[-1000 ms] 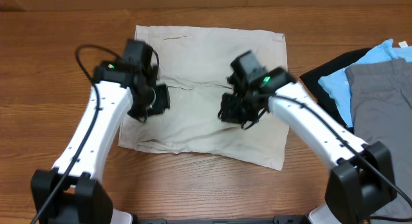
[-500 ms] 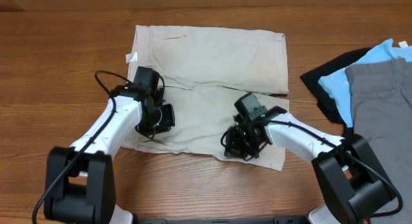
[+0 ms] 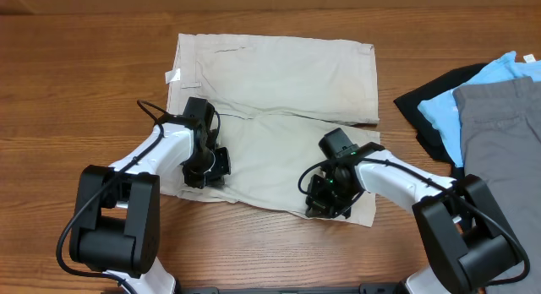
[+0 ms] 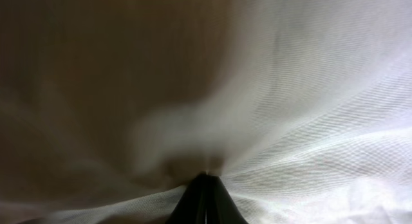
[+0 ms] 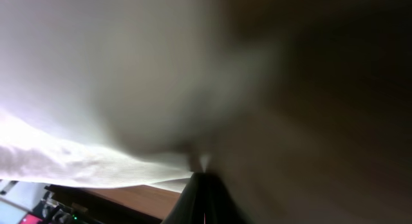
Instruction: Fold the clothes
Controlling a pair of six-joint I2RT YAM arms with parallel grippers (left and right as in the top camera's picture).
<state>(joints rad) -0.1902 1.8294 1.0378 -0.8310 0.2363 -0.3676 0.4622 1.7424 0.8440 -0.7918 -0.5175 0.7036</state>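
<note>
we see the left end effector (image 3: pixel 204 170) and right end effector (image 3: pixel 326 199), both closed tight, now dragged toward the lower frame across the shorts (image 3: pixel 279 74); likely smoothing before folding.

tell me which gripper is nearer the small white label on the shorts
Left. The left gripper presses on the beige shorts on the same side as the white label, closer to the robot. The right gripper presses on the opposite near edge, far across the fabric.
</note>
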